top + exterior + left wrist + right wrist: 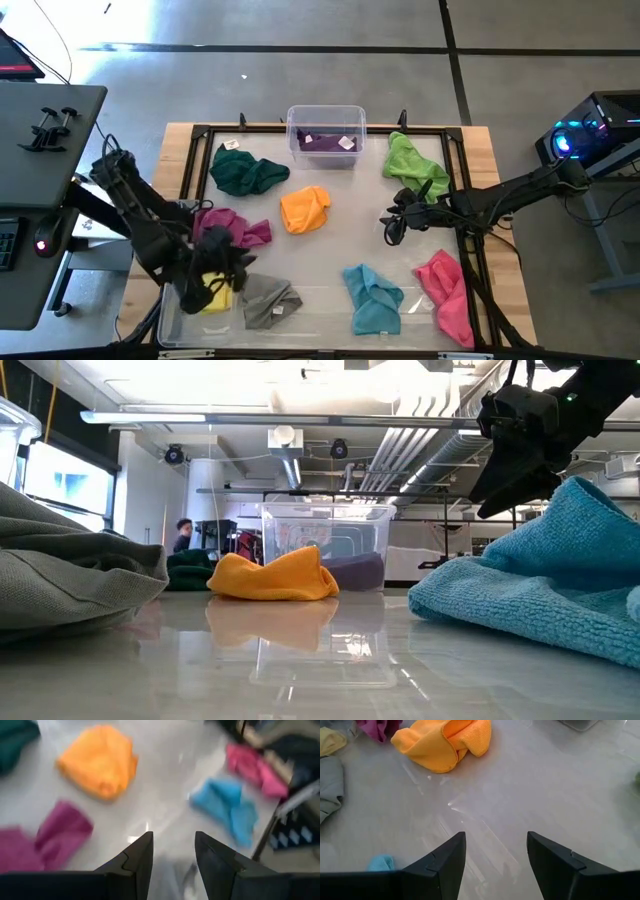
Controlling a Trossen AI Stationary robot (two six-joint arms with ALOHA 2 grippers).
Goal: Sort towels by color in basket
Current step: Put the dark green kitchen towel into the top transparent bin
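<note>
- The left gripper (pixel 222 262) hangs over the near-left part of the table (pixel 340 250), with the magenta towel (pixel 232 228) just beyond its fingers and the yellow towel (pixel 212 292) just behind and below them.
- In its own wrist view the left gripper's fingers (pixel 135 860) stand apart with a clear gap and bare table between them; nothing is held.
- The grey towel (pixel 268 300) lies just beside the yellow one, on the side toward the table's middle, close to the left fingers.
- The right gripper (pixel 393 222) hovers over the middle-right of the table; its fingers (pixel 445 860) are spread wide over bare surface and grip nothing.
- The orange towel (pixel 305 208) lies ahead of the right fingers, a little apart from their tips, between the two grippers.
- The lime towel (pixel 412 165) sits just behind the right gripper, partly under that arm.
- The cyan towel (pixel 372 298) lies near the front edge, below and to the near side of the right fingers; the pink towel (pixel 445 290) lies beside it toward the right edge.
- The dark green towel (pixel 245 172) rests at the far left, well apart from both pairs of fingers.
- The purple towel (pixel 322 142) lies inside the clear plastic basket (pixel 326 116) at the far edge of the table.
- In the low view a person (pixel 184 534) shows in the room behind the table.
</note>
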